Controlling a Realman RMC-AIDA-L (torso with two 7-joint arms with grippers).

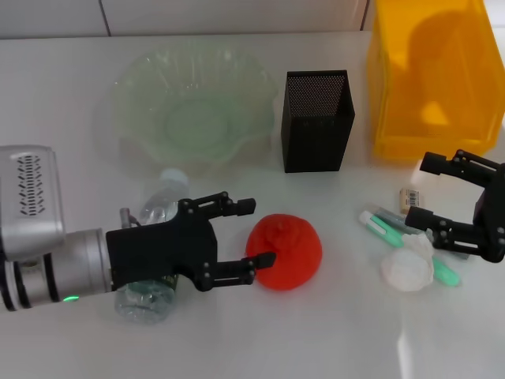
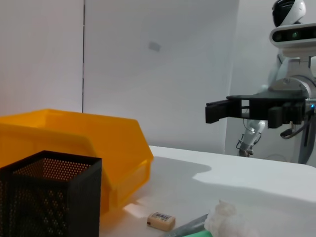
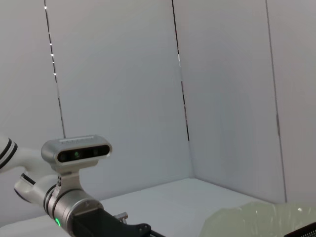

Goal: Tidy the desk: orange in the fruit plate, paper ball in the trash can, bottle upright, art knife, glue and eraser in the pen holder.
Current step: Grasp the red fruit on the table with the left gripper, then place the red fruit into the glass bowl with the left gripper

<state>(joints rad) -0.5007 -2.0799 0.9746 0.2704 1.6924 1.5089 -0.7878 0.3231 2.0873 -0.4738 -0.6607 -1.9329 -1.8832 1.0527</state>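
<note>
On the white table [image 1: 71, 95], the left tool [image 1: 256, 233] reaches in from the robot's left with its fingers spread open, the tips just reaching the near side of the orange [image 1: 286, 251], which sits on the table in front of the pen holder [image 1: 316, 121]; whether the lower fingertip actually touches the fruit is hard to say from the head view. The bottle [image 1: 154, 213] lies on its side beneath that arm, its cap end pointing toward the fruit plate [image 1: 193, 106], which stands at the back left beside the pen holder. The trash can [image 1: 434, 75] stands at the back right. The right tool [image 1: 422, 193] hovers open on the right, above the clutter there: the paper ball [image 1: 408, 265] lies against the glue [image 1: 387, 227], the art knife [image 1: 392, 215] lies alongside the glue, and the eraser [image 1: 409, 200] lies just behind them, in front of the trash can. In the left wrist view the eraser [image 2: 161, 220] rests flat near the bin's corner, with the paper ball [image 2: 228, 223] close by.
</note>
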